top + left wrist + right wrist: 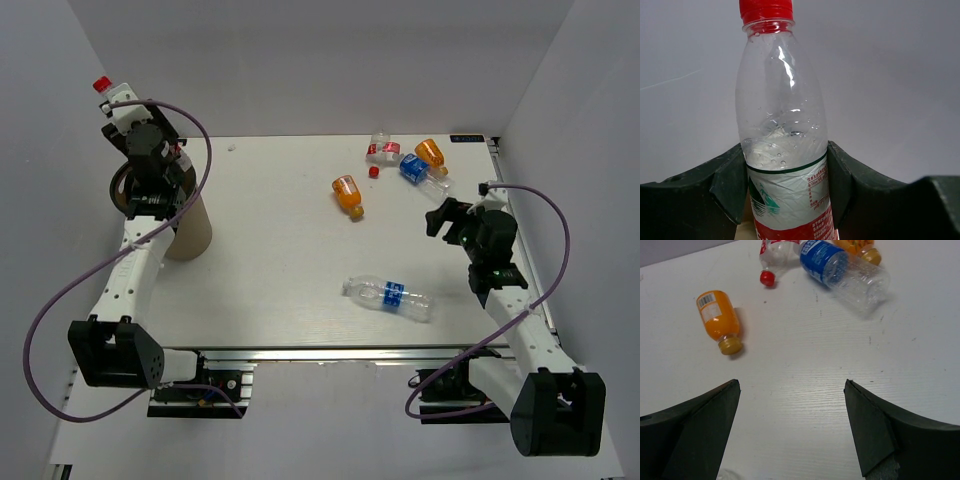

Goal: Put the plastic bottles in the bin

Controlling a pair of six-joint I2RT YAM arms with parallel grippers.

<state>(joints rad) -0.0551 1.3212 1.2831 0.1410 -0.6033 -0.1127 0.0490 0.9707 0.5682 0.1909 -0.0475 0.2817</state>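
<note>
- Clamping the left gripper (785, 190) onto a clear red-capped bottle (780, 110), both fingers pressing on its white, green and red label
- Holding that bottle up at the far left, over the bin (188, 232) or just behind it (the overhead view is not settling which), so not yet counting as dropped in
- Hanging the right gripper (792, 390) wide open over the table (280, 250), gripping nothing and touching no bottle
- Leaving five bottles lying on the table: a lone orange bottle (347, 193) near the middle, a blue-labelled clear bottle (388, 297) nearer the arms, and a far-right cluster of a red-labelled bottle (381, 150), a second blue-labelled bottle (417, 171) and a second orange bottle (431, 152)
- Hiding the bin's inside behind the left arm, so being unable to tell whether anything is lying in it
- Judging the task as early: one bottle nearing release, five waiting, with the lone orange bottle looking like the handiest pick for the right gripper
</note>
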